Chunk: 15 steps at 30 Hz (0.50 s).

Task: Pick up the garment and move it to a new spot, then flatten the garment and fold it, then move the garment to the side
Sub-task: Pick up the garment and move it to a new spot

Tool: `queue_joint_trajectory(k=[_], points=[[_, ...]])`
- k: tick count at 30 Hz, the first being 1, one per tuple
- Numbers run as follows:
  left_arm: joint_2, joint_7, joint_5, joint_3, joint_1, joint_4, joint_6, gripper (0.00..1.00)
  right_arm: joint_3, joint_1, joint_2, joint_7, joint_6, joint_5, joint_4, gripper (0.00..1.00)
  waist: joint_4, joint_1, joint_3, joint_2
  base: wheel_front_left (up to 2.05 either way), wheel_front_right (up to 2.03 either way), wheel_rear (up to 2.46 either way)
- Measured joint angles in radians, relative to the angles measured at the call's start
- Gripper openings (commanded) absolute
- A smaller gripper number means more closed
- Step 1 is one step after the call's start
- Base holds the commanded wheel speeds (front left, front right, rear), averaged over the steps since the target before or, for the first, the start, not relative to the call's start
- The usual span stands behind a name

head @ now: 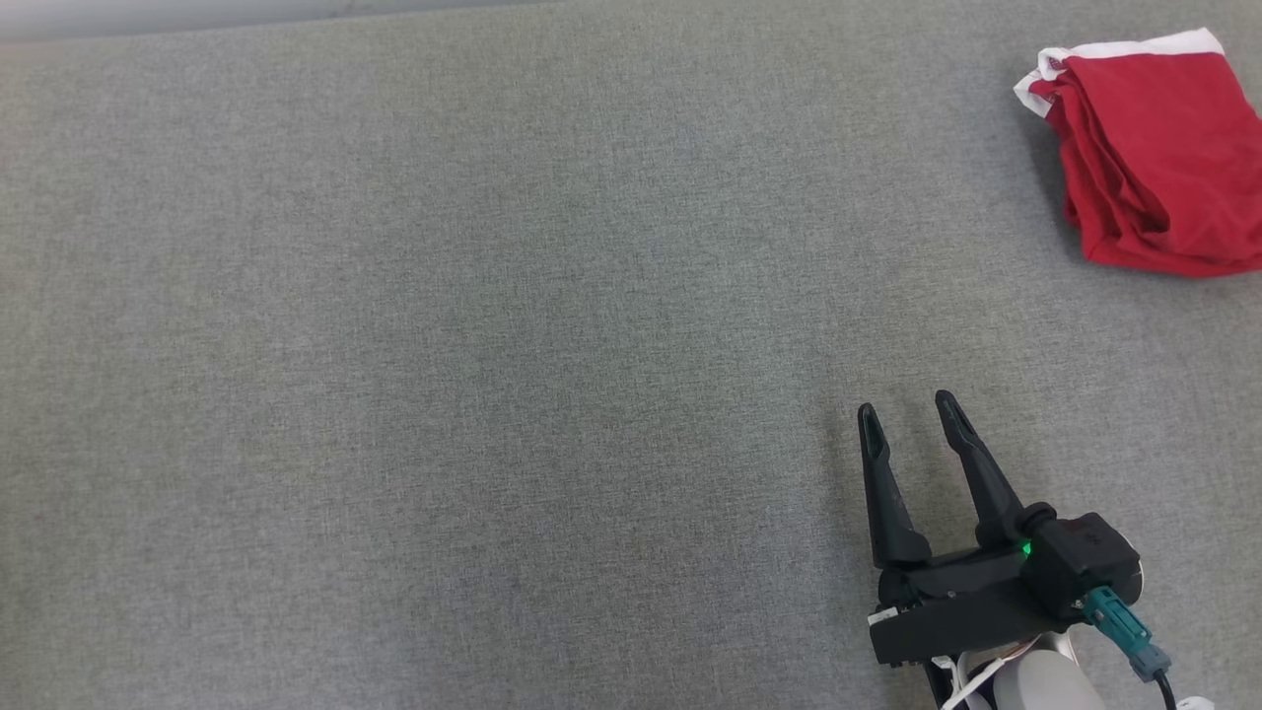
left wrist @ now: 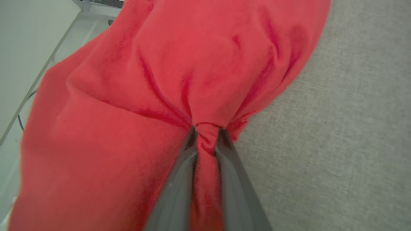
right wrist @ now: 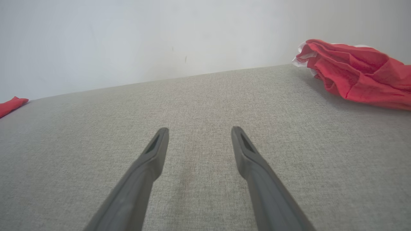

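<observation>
Head view shows you a wide grey fabric surface (head: 493, 345) stretching across the frame. At its upper right corner lies a folded red cloth with white trim (head: 1154, 158), creased and partly cut off by the frame edge.

In the left wrist view, the red garment (left wrist: 128, 96) bulks across the frame as a loose, wrinkled mass. It rests on the grey surface, which shows along that view's right side. The left gripper (left wrist: 206, 129) has it. The two dark fingers are drawn in close, with a narrow pinch of red fabric squeezed between the tips and running back down between them. The creases in the cloth fan out from that pinch.

Your right gripper (head: 907, 404) sits at the lower right of the head view, above the grey surface. Its jaws are spread wide with nothing between them, and it is well apart from the folded red cloth up and to its right. The right wrist view shows the same thing, with the fingers (right wrist: 154, 154) splayed over bare grey weave and the trimmed cloth (right wrist: 353, 73) off to the upper right.

At that view's far left edge you see a small red corner of fabric (right wrist: 11, 104). You cannot tell from it which cloth it belongs to.
</observation>
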Motion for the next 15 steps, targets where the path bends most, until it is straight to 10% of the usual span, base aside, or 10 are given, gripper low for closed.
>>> queue_joint_trajectory(k=[15], points=[[-0.005, -0.413, 0.072, -0.069, -0.054, -0.204, -0.020, 0.00, -0.022, 0.017, 0.000, 0.000, 0.000, 0.000, 0.010, 1.00, 0.032, 0.0002, -0.059, 0.0001, 0.00, 0.00, 0.00]])
